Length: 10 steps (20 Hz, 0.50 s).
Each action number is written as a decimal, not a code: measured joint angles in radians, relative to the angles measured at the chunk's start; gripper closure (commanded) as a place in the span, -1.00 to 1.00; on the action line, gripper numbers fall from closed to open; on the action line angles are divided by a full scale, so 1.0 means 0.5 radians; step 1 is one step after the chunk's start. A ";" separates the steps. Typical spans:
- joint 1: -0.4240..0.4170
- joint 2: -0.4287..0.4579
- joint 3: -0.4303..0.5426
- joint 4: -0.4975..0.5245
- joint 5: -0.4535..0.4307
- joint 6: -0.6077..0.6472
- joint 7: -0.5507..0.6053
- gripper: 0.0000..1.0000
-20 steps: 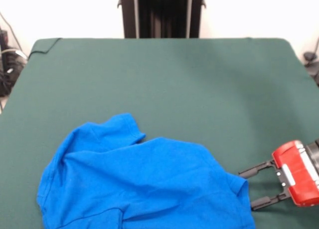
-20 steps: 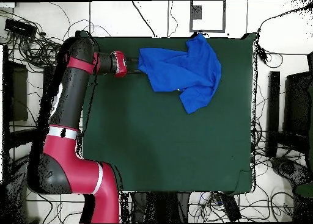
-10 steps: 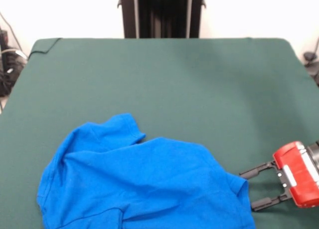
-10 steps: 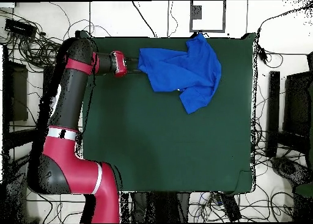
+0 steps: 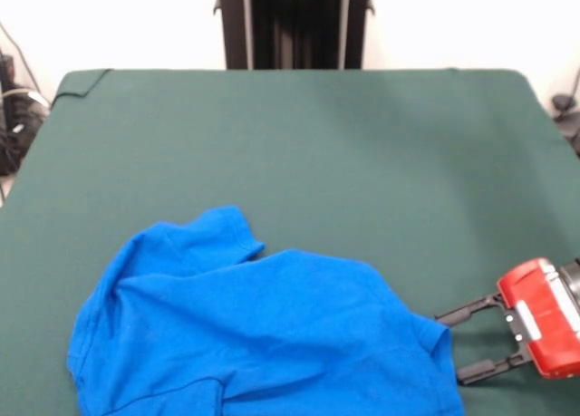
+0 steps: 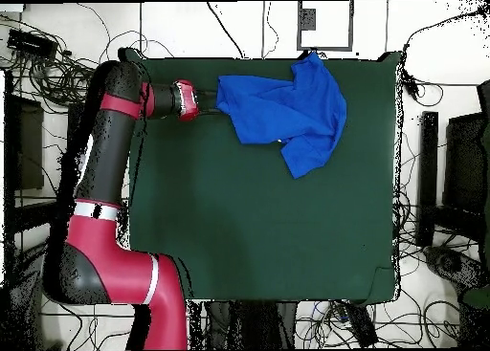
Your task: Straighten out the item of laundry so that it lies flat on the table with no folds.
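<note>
The item of laundry [image 5: 254,334] is a bright blue T-shirt, rumpled and folded, with its plain side up on the near part of the green table [image 5: 299,153]. In the overhead view the shirt [image 6: 285,110] lies by the table's top edge. My gripper [image 5: 450,345] comes in low from the right, its red body [image 5: 538,316] behind it. It is open, and its two black fingers [image 5: 471,307] stand on either side of the shirt's right corner. I cannot tell whether they touch the cloth. In the overhead view the gripper [image 6: 211,103] is at the shirt's left edge.
The robot's pedestal [image 5: 294,24] stands beyond the far edge. Cables lie around the table [image 6: 268,232] on the floor. My arm [image 6: 110,175] runs along the table's left side in the overhead view.
The arm's elbow has shifted slightly in the overhead view and the gripper has barely moved. The shirt lies as before.
</note>
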 measured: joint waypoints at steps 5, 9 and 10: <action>-0.004 0.001 -0.064 0.000 0.020 -0.001 0.000 -1.00; -0.006 0.000 -0.094 0.000 0.032 -0.001 0.000 -1.00; -0.007 0.001 -0.109 -0.001 0.034 -0.001 0.000 -1.00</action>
